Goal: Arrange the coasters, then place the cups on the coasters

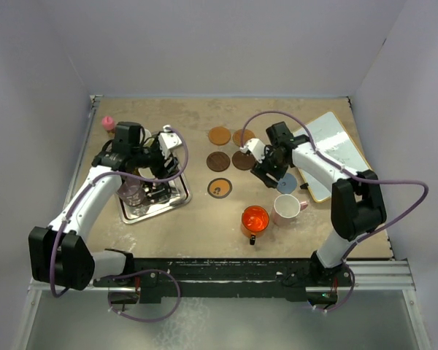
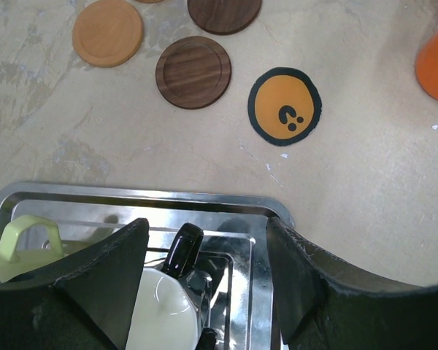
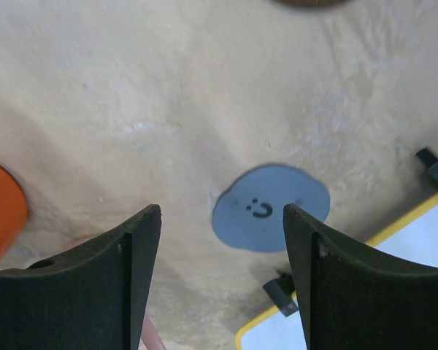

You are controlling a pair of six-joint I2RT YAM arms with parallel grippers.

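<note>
Coasters are lying flat on the bench, none carrying a cup. The right fingers are hanging released and spread, gripping nothing. In the gap between them the grey-blue coaster is showing, resting on the bench below. Just beside that coaster a white board with a yellow rim is lying, with black clips sitting at its edge. Toward the near edge, the pink cup and the red-orange cup are standing upright on bare bench, close together.

The left fingers are also standing released, spread wide above the silver tray. Between them the white cup is sitting in the tray, its black handle pointing up the wrist view. A clear gap is showing between the cup and one finger. Beside it in the tray a pale yellow-green cup is standing, and the top view is showing a purplish glass cup there too.

Beyond the tray rim, the orange coaster with a black rim is lying nearest. Two dark brown coasters and two plain orange ones are lying farther out in two short rows. A pink-capped bottle is standing in the far left corner.
</note>
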